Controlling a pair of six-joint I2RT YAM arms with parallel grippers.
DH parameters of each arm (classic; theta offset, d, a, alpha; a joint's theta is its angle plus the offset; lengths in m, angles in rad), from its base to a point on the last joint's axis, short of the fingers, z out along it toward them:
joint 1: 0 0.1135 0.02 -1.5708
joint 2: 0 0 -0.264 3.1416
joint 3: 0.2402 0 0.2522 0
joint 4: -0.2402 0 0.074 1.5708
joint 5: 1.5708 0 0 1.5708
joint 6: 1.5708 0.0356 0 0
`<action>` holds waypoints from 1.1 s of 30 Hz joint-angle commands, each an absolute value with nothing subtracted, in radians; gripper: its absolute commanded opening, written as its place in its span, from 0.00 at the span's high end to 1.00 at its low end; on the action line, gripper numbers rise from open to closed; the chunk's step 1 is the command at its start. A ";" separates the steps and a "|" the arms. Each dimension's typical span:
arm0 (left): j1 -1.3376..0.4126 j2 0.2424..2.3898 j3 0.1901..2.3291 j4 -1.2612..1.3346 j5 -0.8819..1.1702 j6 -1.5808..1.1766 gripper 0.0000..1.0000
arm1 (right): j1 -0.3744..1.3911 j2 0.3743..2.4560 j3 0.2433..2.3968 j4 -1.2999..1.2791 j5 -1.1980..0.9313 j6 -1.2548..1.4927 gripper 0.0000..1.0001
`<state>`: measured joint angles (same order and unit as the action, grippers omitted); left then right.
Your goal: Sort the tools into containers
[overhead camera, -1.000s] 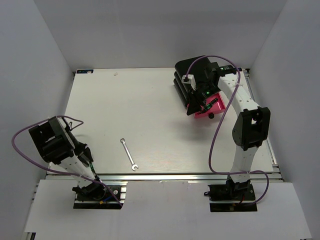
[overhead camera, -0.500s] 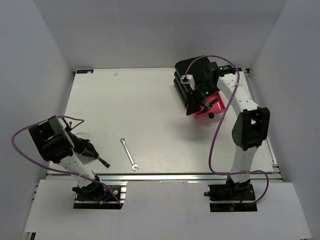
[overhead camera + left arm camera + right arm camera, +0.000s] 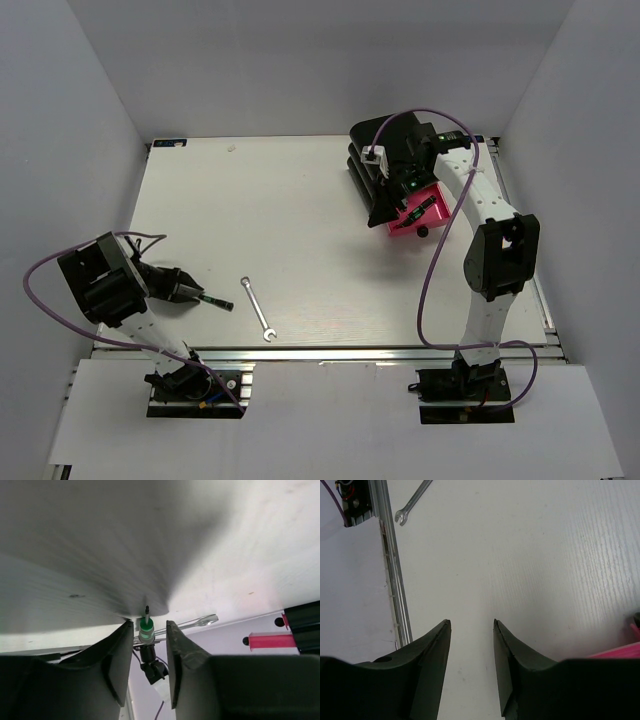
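My left gripper (image 3: 190,291) at the front left is open around a screwdriver (image 3: 215,301) with a black handle, low and pointing right toward the silver wrench (image 3: 257,309). In the left wrist view the screwdriver's green collar (image 3: 145,629) sits between the jaws of the gripper (image 3: 149,625), with the wrench (image 3: 200,621) beyond it. The black drawer stack (image 3: 368,145) stands at the back right. Its lowest pink drawer (image 3: 408,224) is pulled open with a screwdriver (image 3: 418,208) inside. My right gripper (image 3: 383,215) is open and empty beside that drawer; its jaws (image 3: 472,622) frame bare table.
The table's aluminium front rail (image 3: 330,352) runs along the near edge, also in the right wrist view (image 3: 395,580). The wrench shows there at the top left (image 3: 412,502). The open drawer's knob (image 3: 422,232) sticks out toward the front.
My left gripper has swung up from the front edge and turned right, nudging the screwdriver toward the wrench. My right gripper has shifted slightly by the open drawer.
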<state>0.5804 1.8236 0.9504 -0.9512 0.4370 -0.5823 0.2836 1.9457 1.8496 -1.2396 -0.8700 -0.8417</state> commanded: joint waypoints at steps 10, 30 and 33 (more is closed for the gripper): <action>0.493 1.723 0.930 -0.816 0.344 -0.649 0.47 | 0.287 1.913 1.842 -1.249 -0.974 -0.919 0.54; 0.138 1.708 0.891 -0.831 0.094 -0.824 0.96 | 0.267 1.750 1.681 -1.246 -1.060 -1.039 0.54; 0.098 1.591 0.913 -0.854 0.061 -0.827 1.00 | 0.264 1.724 1.675 -1.235 -1.071 -1.035 0.55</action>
<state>0.1303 1.6917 0.9104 -0.9363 0.2131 -0.8261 0.2695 1.7786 1.6825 -1.2537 -1.0210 -1.0195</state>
